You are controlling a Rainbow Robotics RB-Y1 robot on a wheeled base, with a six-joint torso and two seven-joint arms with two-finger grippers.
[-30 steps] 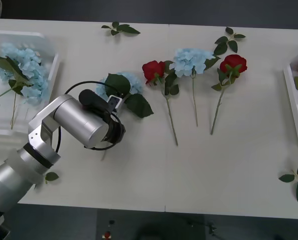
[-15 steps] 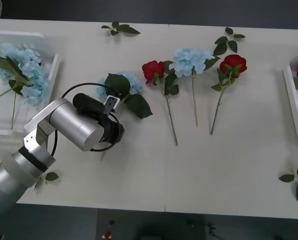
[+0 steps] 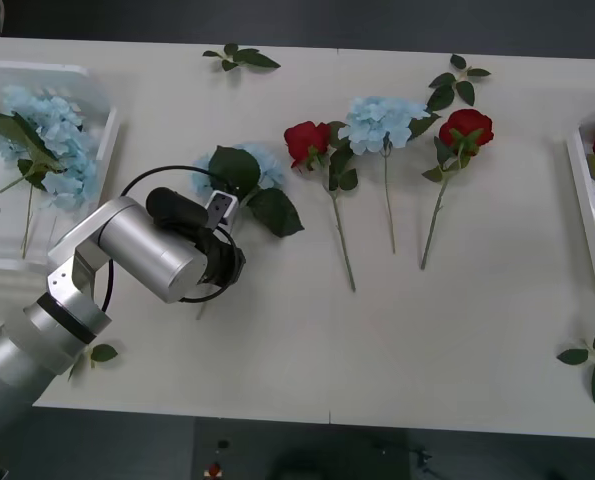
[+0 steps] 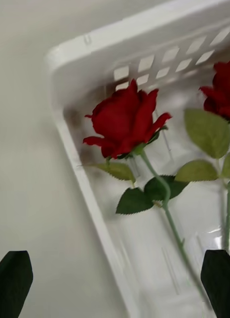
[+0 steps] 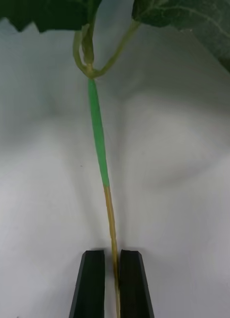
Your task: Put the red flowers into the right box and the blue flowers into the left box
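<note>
With a thin stem between its two black fingers, the left gripper (image 5: pixel 112 283) has its jaws almost shut around the stalk of a blue flower (image 3: pixel 239 170), and in the left wrist view we see that stem (image 5: pixel 99 144) run from tan to green up to a fork under dark leaves. We take the left box (image 3: pixel 87 75) as our landmark. The left gripper (image 3: pixel 217 262) sits on the table (image 3: pixel 397 340) to the right of that box, with that flower's pale head and big leaves just beyond it. Inside the left box lie more blue flowers (image 3: pixel 52 140). Further right of it, well apart, we find a red flower (image 3: pixel 306 140), then another blue flower (image 3: pixel 382 120), then a second red flower (image 3: pixel 465 127), stems pointing toward us. At the far end of the table from the left box stands the right box (image 3: pixel 582 190). The right gripper (image 4: pixel 115 280) hovers over it with fingers spread wide, above a red rose (image 4: pixel 125 119) lying inside.
</note>
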